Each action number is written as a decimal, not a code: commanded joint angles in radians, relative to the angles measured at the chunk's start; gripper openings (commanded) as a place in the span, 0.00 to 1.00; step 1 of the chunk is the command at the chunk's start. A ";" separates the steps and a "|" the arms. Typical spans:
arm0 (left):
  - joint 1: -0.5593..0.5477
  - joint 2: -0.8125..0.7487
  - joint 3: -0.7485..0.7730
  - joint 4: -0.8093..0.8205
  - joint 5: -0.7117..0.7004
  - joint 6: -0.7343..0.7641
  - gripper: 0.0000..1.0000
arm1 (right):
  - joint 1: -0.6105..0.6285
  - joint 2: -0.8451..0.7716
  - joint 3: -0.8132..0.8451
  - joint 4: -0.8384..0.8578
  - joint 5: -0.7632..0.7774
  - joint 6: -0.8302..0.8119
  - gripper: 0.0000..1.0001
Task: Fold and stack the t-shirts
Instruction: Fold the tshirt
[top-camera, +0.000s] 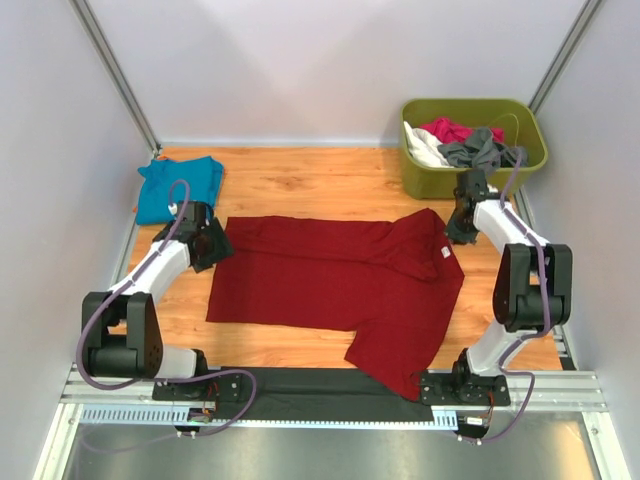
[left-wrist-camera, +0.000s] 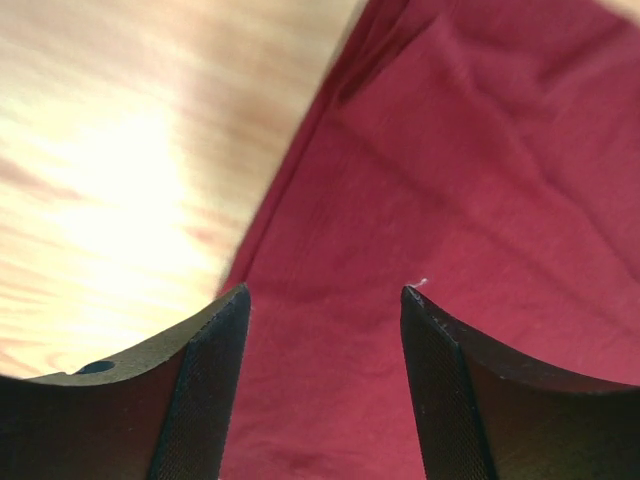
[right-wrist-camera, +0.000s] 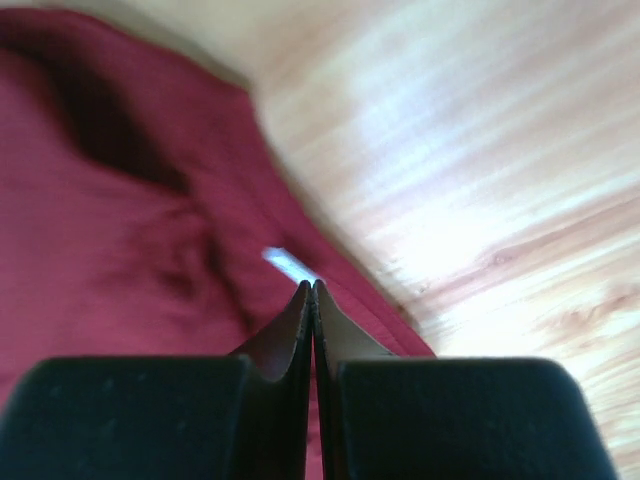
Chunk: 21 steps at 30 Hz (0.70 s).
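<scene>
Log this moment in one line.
dark red t-shirt: spread out, far side folded in | left gripper: open over its edge | right gripper: shut by its label | teal t-shirt: far left

The wooden table (top-camera: 300, 180) carries a spread dark red shirt (top-camera: 330, 280), a teal-blue shirt (top-camera: 180, 185) and a green bin (top-camera: 428, 180).

You see the dark red shirt (top-camera: 340, 280) as soft, matt cloth, lightly creased; the teal-blue shirt (top-camera: 178, 186) looks alike. The surface (top-camera: 300, 180) is wood-grained with a smooth sheen. The green bin (top-camera: 430, 182) looks like smooth plastic. The pads (left-wrist-camera: 440, 400) of your left claw (left-wrist-camera: 325, 292) are matt black, finely textured.
</scene>
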 joint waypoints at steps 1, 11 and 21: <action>-0.022 -0.023 -0.044 0.012 0.023 -0.076 0.68 | 0.016 -0.080 0.169 -0.079 -0.016 -0.073 0.03; -0.022 0.121 0.200 -0.046 -0.106 -0.189 0.74 | 0.275 -0.149 0.235 -0.135 -0.063 0.004 0.19; -0.059 0.420 0.557 -0.173 -0.203 -0.225 0.65 | 0.312 -0.045 0.286 -0.133 -0.097 0.026 0.18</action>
